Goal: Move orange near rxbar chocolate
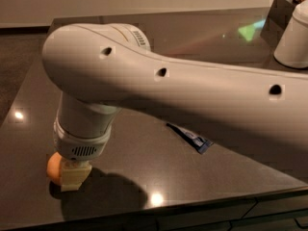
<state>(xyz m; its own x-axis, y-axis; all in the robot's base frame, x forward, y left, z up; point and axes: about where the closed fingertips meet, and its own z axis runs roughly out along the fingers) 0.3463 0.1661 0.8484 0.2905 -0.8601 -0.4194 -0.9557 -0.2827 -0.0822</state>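
The orange [53,168] sits low at the front left corner of the dark table [144,177], partly hidden behind my gripper. My gripper [72,174] hangs down at a slant from the thick white arm [183,88] and is right against the orange's right side, just above the tabletop. The rxbar chocolate in its black wrapper is out of view, perhaps hidden behind the arm.
A longer blue-wrapped bar [191,137] lies on the table just under the arm, right of centre. A white round container [293,37] stands at the far right, with a dark box [279,11] behind it. The table's front edge runs close below the gripper.
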